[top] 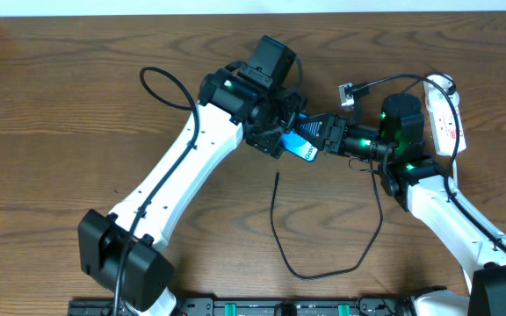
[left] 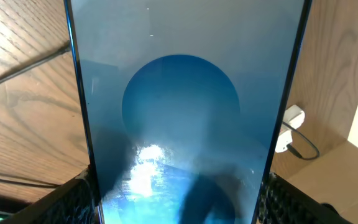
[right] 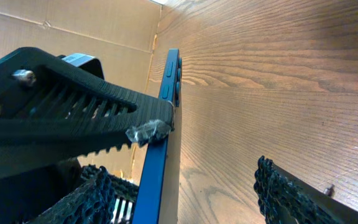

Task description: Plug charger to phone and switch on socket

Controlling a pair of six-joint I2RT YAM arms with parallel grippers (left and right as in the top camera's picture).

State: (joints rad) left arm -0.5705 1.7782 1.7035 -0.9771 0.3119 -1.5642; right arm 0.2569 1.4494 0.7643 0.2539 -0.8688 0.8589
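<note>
The phone (top: 303, 149), blue-screened, is held off the table at the centre with my left gripper (top: 279, 136) shut on its edges. It fills the left wrist view, where the phone (left: 179, 93) sits between both fingers (left: 73, 199). My right gripper (top: 316, 139) faces it from the right, open. In the right wrist view the phone (right: 160, 155) stands edge-on between that gripper's (right: 185, 199) jaws, close to the left finger (right: 86, 199) and well apart from the right one. The charger (top: 275, 228) lies looped on the table, its tip free below the phone. The white socket (top: 451, 118) lies at the far right.
A small camera with a black lead is mounted on the right gripper; the white socket shows in the left wrist view. A cardboard wall (right: 73, 31) borders the table. The right arm (top: 437, 197) crosses between the socket and the cable loop.
</note>
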